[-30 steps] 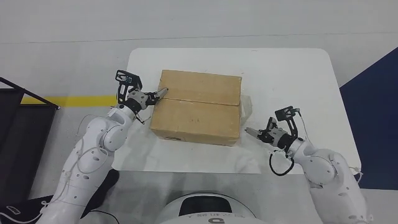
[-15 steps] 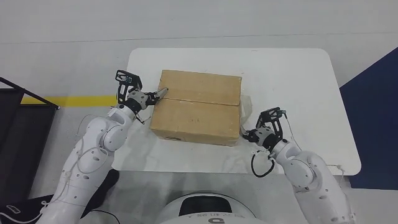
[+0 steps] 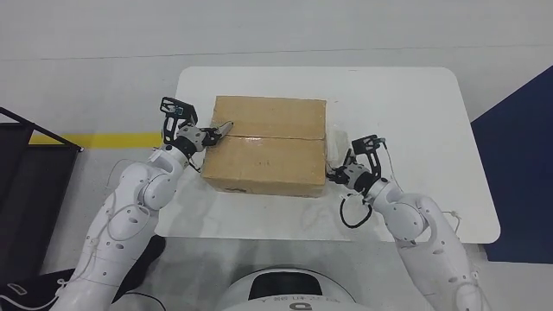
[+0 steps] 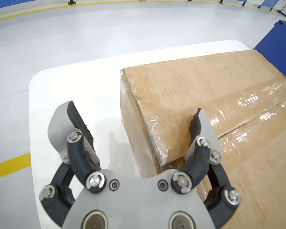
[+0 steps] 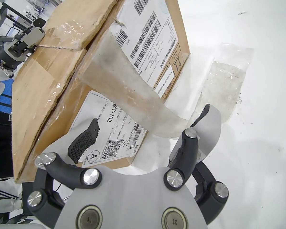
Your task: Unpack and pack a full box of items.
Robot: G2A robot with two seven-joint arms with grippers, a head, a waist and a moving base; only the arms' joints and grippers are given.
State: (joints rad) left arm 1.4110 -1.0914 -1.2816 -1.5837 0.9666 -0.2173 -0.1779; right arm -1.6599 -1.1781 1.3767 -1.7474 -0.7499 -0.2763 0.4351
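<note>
Bracketing the cardboard box (image 3: 268, 142), left gripper (image 4: 133, 110) is sitting spread open at the seam end, centre-left in the top view; right gripper (image 5: 151, 115) is gaping empty at the labelled end, a loose tape strip (image 5: 124, 84) drooping toward it. Box is resting mid-frame on the white table (image 3: 397, 112); probably stiff, weighty, tape-slick, so flap edges are looking like the best hold. Peeled tape scrap (image 5: 225, 79) is lying just beside.
</note>
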